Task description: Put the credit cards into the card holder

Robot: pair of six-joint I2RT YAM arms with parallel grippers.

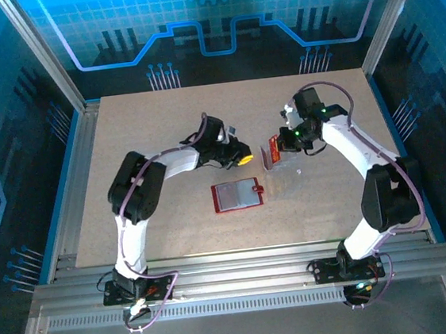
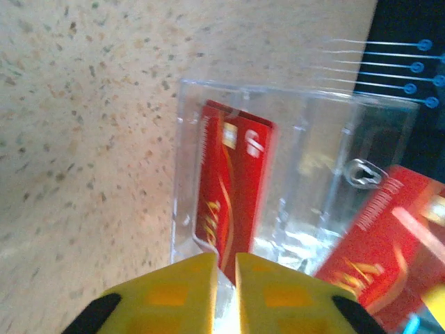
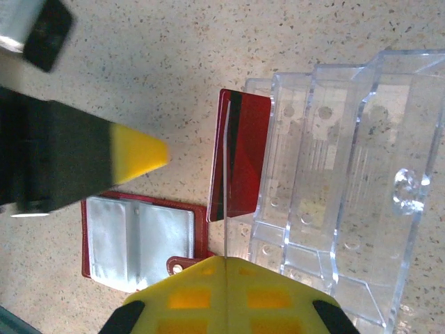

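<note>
The card holder [image 1: 238, 195] lies open on the table, red with glossy pockets, and shows at lower left in the right wrist view [image 3: 139, 240]. My right gripper [image 3: 226, 259] is shut on a thin credit card seen edge-on [image 3: 226, 209]; from above, that red card [image 1: 270, 152] hangs at the gripper [image 1: 277, 146]. Another red card [image 2: 233, 188] stands inside a clear plastic case [image 2: 306, 174]. My left gripper [image 2: 226, 259] is in the air left of the case, its jaws a narrow slit apart with nothing between them. The held card appears through the case [image 2: 375, 243].
The clear plastic case [image 3: 348, 195] lies right of the held card, just beyond the card holder. My left gripper's yellow fingertip [image 3: 139, 156] sits close to the left of the cards. The tabletop [image 1: 147, 127] is bordered by metal rails.
</note>
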